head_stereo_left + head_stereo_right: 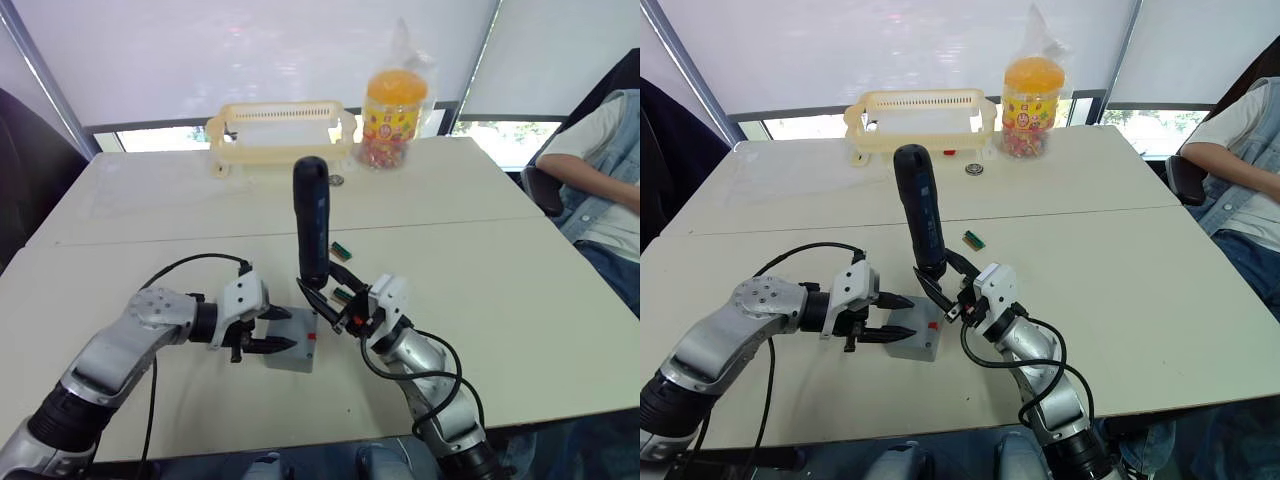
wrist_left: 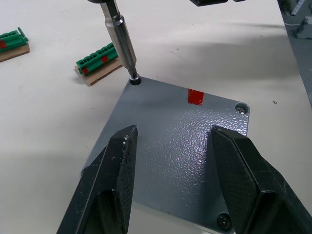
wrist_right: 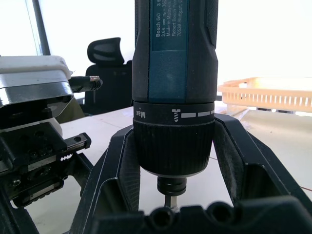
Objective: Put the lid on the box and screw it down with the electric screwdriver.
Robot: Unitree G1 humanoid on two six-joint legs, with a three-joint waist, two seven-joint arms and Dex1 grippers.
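Here, the wide white table (image 1: 520, 300) carries a pale yellow slotted plastic basket (image 1: 282, 128), well beyond both hands, and I cannot tell what it holds. The long black cylindrical electric screwdriver (image 1: 920, 212) stands nearly upright, clamped in the right hand (image 1: 945, 283), its metal bit in a corner screw hole. The flat grey square plastic lid (image 2: 180, 146) sits on the small grey box (image 1: 915, 340), just below the left hand (image 1: 895, 315), whose fingers (image 2: 119, 180) are spread apart over it. Two small green-and-tan blocks (image 2: 97, 61) lie just beyond.

The lid (image 2: 178, 151) has a pebbled, slightly glossy grey finish; the electric screwdriver (image 2: 120, 40) bit is smooth metal.
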